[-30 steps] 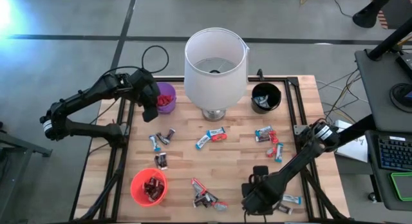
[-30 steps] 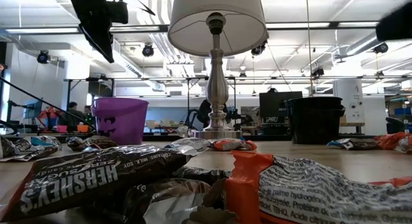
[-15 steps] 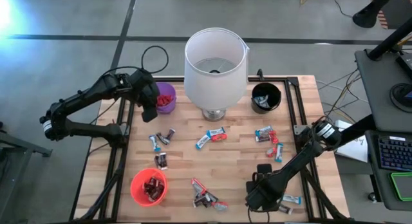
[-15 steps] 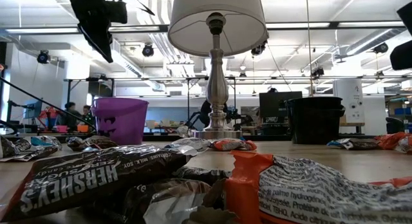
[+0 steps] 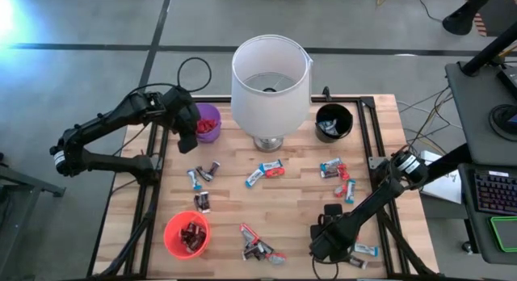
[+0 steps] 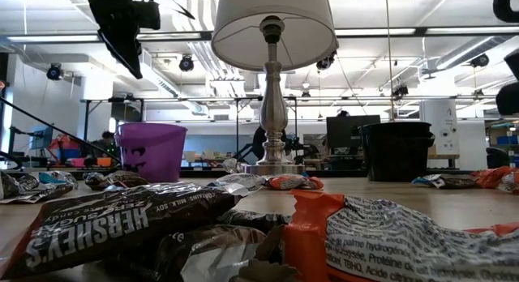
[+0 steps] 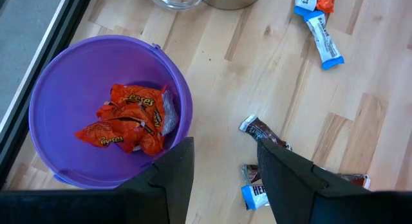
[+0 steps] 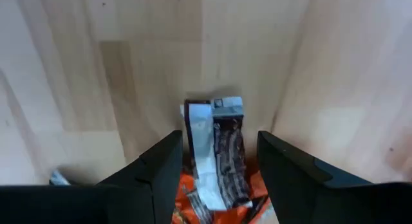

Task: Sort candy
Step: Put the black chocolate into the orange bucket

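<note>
Wrapped candy lies scattered on the wooden table: blue-and-white and red pieces point(image 5: 264, 171), another group point(image 5: 334, 169), dark ones point(image 5: 202, 174) and a small pile point(image 5: 257, 247). My left gripper point(image 5: 190, 132) hangs open beside the purple cup point(image 5: 208, 122). In its wrist view the open fingers point(image 7: 223, 145) stand next to that cup point(image 7: 38, 108), which holds orange wrapped candy point(image 7: 125, 118). My right gripper point(image 5: 323, 236) is at the table's near edge, open. In the right wrist view its fingers point(image 8: 219, 137) stand on either side of a dark brown and a white wrapper point(image 8: 212, 153) lying over orange ones.
A lamp with a white shade point(image 5: 271, 79) stands in the middle of the table's far side. The black cup point(image 5: 334, 122) is to its right and a red cup point(image 5: 187, 234) with dark candy sits near the left front. Black rails frame the table.
My right gripper has shifted a little toward the table's right edge, staying open. The candy and cups lie where they were.
</note>
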Motion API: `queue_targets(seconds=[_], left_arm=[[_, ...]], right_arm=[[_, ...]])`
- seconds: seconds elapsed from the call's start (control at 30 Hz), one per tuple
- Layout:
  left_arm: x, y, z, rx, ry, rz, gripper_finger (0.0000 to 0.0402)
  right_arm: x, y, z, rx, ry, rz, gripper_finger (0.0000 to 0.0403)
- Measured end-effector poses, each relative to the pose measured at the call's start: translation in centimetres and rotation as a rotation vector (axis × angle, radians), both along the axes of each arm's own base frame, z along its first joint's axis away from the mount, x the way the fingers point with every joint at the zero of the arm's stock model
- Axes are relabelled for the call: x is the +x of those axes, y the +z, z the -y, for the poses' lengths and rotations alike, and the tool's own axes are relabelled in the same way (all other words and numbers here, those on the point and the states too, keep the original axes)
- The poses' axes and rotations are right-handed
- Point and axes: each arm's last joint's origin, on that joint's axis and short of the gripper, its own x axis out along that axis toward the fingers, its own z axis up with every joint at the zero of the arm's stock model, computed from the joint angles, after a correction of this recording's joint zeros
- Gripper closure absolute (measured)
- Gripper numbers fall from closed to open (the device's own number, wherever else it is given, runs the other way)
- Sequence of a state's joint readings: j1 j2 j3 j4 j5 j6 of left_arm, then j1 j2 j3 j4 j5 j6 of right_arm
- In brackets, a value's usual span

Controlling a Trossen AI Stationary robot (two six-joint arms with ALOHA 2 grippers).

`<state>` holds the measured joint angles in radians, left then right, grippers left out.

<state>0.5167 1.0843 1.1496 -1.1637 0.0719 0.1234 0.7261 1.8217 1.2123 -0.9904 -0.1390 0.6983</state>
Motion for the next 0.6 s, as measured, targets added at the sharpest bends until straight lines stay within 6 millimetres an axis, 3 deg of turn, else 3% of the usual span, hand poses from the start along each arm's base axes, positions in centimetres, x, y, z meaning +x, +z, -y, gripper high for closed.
queue_targets(seconds=[0.2,0.6], left_arm=[[0.0,0.0,0.0,0.006,-0.012,-0.003,0.0249],[-0.1,0.0,0.0,0.007,-0.023,-0.011,0.0249]], right_arm=[[-0.2,-0.7,0.1,0.017,-0.002,0.001,0.0233],[-0.2,-1.1,0.5,0.065,-0.028,-0.016,0.0373]])
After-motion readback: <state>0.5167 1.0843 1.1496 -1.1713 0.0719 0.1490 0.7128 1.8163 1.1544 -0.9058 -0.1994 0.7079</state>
